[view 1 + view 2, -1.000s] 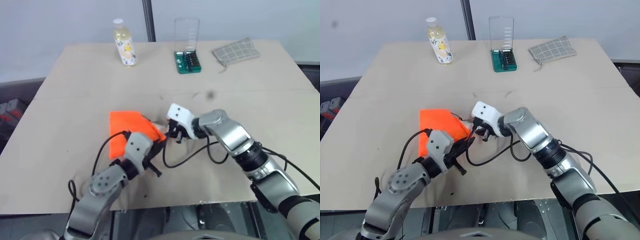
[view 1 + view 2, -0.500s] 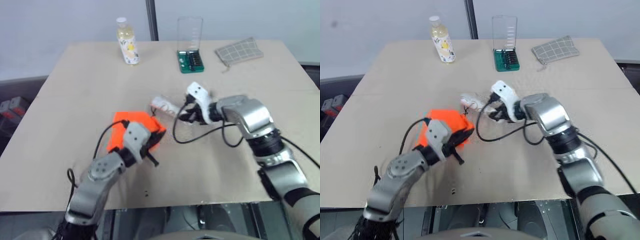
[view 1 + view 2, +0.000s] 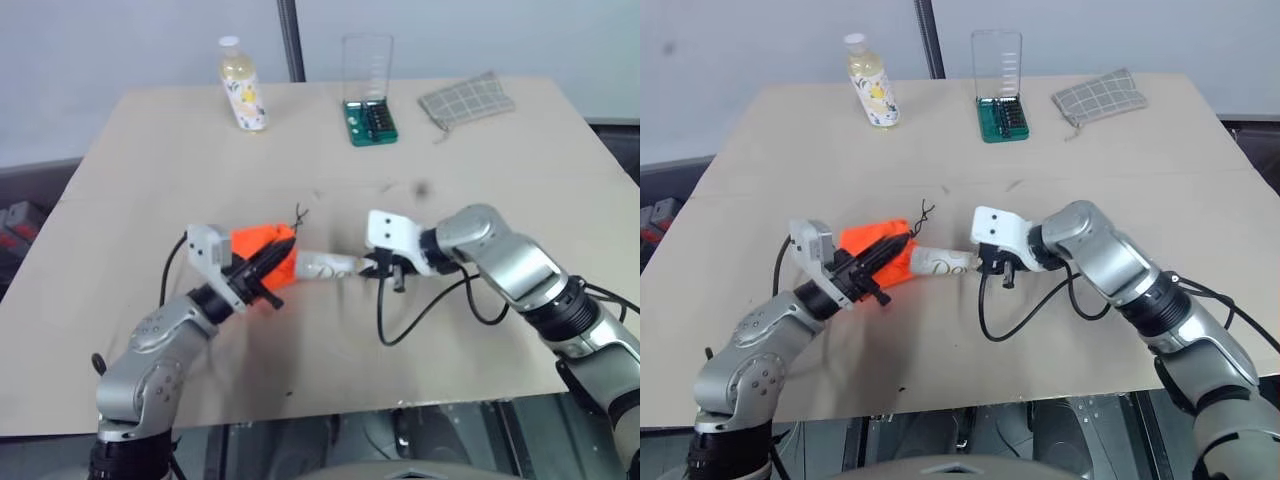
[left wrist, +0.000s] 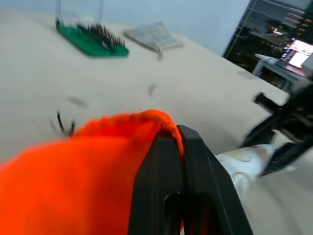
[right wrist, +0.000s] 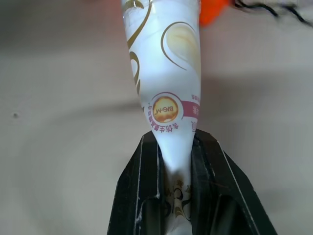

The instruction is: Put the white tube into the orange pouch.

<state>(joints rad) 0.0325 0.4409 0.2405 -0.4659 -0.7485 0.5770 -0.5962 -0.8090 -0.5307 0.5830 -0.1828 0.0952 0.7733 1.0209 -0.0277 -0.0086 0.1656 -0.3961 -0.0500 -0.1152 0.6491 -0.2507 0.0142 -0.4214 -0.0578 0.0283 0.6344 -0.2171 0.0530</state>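
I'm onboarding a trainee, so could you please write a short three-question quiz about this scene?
1. True or false: the left gripper is shut on the orange pouch.
2. What does the right gripper hold? A) the white tube B) the yellowish bottle C) the grey checked cloth
3. Fill in: the green bit case stands between the bottle and the ____.

Key: 1 true; 2 A; 3 cloth.

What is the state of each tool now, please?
Left tool: closed on the rim of the orange pouch.
Right tool: closed on the flat end of the white tube.
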